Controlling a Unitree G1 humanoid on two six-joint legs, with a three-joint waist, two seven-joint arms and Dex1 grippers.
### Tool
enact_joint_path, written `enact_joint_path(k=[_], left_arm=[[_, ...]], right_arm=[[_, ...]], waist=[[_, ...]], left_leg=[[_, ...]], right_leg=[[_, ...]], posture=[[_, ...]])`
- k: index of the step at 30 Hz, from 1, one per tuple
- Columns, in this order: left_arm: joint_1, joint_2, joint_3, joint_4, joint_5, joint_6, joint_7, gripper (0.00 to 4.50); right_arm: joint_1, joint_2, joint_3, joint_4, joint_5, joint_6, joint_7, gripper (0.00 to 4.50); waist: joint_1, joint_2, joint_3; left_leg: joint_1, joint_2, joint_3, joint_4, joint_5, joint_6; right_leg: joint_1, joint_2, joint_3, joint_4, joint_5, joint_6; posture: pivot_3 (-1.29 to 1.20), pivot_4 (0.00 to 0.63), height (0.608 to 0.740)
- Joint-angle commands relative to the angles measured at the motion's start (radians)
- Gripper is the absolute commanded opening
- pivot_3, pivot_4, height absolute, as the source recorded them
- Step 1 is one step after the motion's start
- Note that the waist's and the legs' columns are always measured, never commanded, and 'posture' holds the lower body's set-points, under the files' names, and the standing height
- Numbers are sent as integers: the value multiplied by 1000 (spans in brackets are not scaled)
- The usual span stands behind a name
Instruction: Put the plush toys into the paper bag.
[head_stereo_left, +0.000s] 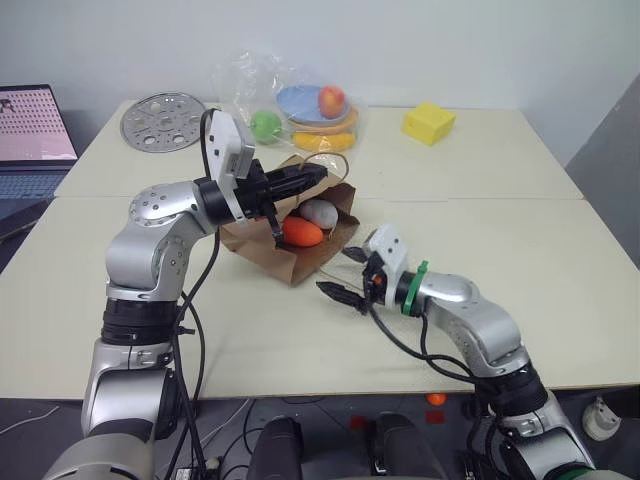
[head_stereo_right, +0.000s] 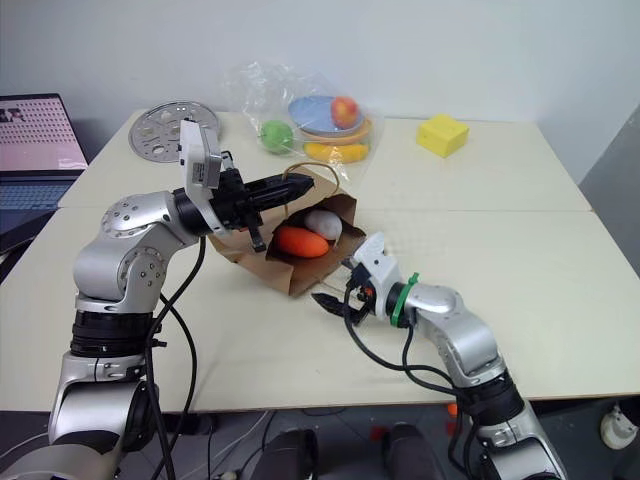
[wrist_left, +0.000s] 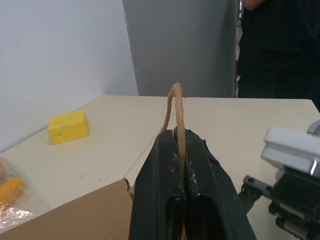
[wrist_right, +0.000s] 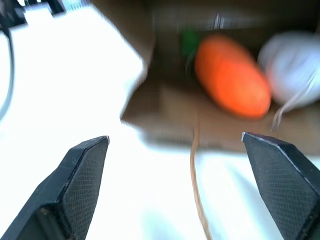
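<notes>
The brown paper bag (head_stereo_left: 298, 262) lies on its side on the table, mouth toward me. Both plush toys rest inside it: the orange carrot (head_stereo_left: 302, 232) in front and the white egg-shaped one (head_stereo_left: 320, 211) just behind. They show again from the right wrist, the carrot (wrist_right: 230, 80) and the white toy (wrist_right: 287, 62). My left gripper (head_stereo_left: 318, 178) is shut on the bag's twisted paper handle (wrist_left: 176, 110) and holds the upper side of the mouth up. Just outside the mouth, low over the table, my right gripper (head_stereo_left: 345, 275) is open and empty.
A clear plastic bag of toy fruit (head_stereo_left: 300, 105) sits at the back of the table, with a yellow block (head_stereo_left: 428, 122) to its right and a perforated metal disc (head_stereo_left: 162, 120) to its left. A laptop (head_stereo_left: 30, 140) stands far left. A person in dark clothes (wrist_left: 280, 50) stands beyond the table.
</notes>
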Motion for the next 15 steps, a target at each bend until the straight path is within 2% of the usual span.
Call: enact_joint_path(k=[1,3,6,15], left_arm=[[-18,4,4,-20,-11,-10,-3,0],[-17,10,7,-20,-11,-8,-6,0],[-12,13,10,-26,-12,-6,-4,0],[-15,12,11,-26,-10,-8,6,0]], right_arm=[[2,-23,34,55,-79,-88,-15,4449],[7,-34,37,65,-93,-104,-6,4449],[16,-52,35,61,-104,-108,5,3870],[26,-51,-11,68,-120,-143,-30,735]], waist=[[0,0,0],[1,0,0],[1,0,0],[1,0,0]], left_leg=[[0,0,0,0,0,0],[0,0,1,0,0,0],[0,0,1,0,0,0],[0,0,0,0,0,0]], right_leg=[[0,0,0,0,0,0],[0,0,1,-1,0,0],[0,0,0,-1,0,0],[0,0,0,0,0,0]], posture=[[0,150,740],[0,150,740],[0,150,740],[0,150,740]])
